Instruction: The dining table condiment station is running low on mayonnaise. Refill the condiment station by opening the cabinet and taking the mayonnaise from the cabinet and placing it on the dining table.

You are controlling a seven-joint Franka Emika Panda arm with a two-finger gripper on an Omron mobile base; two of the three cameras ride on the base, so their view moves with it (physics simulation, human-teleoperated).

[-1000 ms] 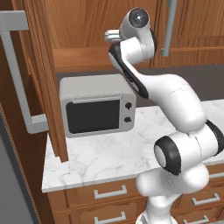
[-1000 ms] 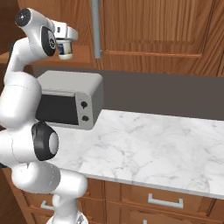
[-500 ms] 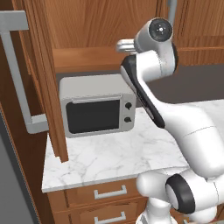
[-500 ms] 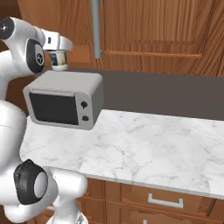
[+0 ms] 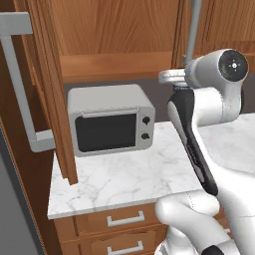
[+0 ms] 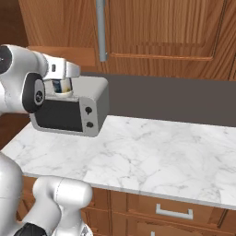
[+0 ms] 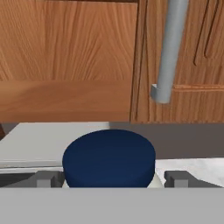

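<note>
The white arm is bending up high, with its hand sitting level above the microwave [image 5: 110, 119]. The gripper [image 7: 109, 180] is squeezing the mayonnaise [image 7: 109, 158] jar from both sides. The cabinet [image 5: 40, 94] door is standing wide open on the left.

You see only the lid of the mayonnaise [image 7: 109, 158], body cut by bottom band | label unreadable | gripper [image 6: 61, 86] fingertips visible either side of the lid.
</note>
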